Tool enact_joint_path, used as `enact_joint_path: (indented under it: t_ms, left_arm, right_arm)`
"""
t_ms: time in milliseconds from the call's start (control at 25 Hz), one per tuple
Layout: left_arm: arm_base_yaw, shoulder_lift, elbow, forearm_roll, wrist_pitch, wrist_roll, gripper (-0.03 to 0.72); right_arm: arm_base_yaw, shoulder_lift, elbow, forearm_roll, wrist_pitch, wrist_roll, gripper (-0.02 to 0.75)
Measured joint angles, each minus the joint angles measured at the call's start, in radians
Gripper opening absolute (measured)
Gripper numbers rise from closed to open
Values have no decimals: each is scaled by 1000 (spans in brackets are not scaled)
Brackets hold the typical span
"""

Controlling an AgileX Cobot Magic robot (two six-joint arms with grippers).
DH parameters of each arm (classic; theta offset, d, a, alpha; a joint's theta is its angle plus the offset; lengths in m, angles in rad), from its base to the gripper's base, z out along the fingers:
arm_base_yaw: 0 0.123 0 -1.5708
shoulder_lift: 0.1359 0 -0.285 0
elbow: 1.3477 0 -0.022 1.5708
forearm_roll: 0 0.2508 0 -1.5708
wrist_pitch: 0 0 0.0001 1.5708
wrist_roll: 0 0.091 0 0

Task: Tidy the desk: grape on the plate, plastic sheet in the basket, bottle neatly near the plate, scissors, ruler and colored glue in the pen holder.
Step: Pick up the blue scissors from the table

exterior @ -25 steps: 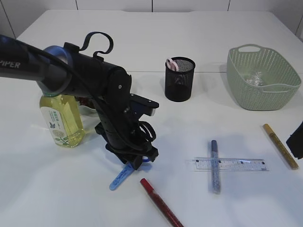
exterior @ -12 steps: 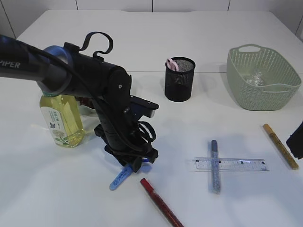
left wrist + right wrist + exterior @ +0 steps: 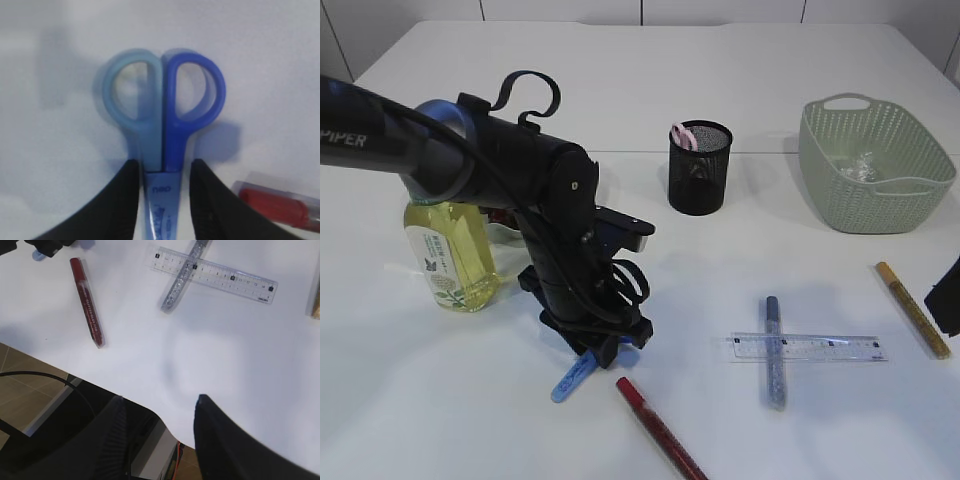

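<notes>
The scissors (image 3: 162, 125) have one pale blue and one dark blue handle ring and lie flat on the white table (image 3: 440, 400), at 7 o'clock of the pen holder (image 3: 700, 168). The left gripper (image 3: 161, 172) holds its parted fingers on either side of their shank, not gripping it. The right gripper (image 3: 157, 432) stands open, holding nothing.

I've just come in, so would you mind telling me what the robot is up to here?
It is tidying a desk. The left gripper has its fingers on either side of the blue scissors lying on the table. The right gripper hangs open and empty. The ruler and glue pens are still out.
</notes>
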Motion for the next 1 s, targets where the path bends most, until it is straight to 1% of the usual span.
enact_joint_path:
  t_ms: [280,480,760,1000]
  left_arm:
    - [0,0,0,0,0,0,255]
    - [0,0,0,0,2,0,214]
    - [0,0,0,0,8,0,174]
    - [0,0,0,0,10,0,169]
  right_arm:
    - [0,0,0,0,0,0,364]
    - [0,0,0,0,0,0,364]
    - [0,0,0,0,0,0,364]
    - [0,0,0,0,0,0,364]
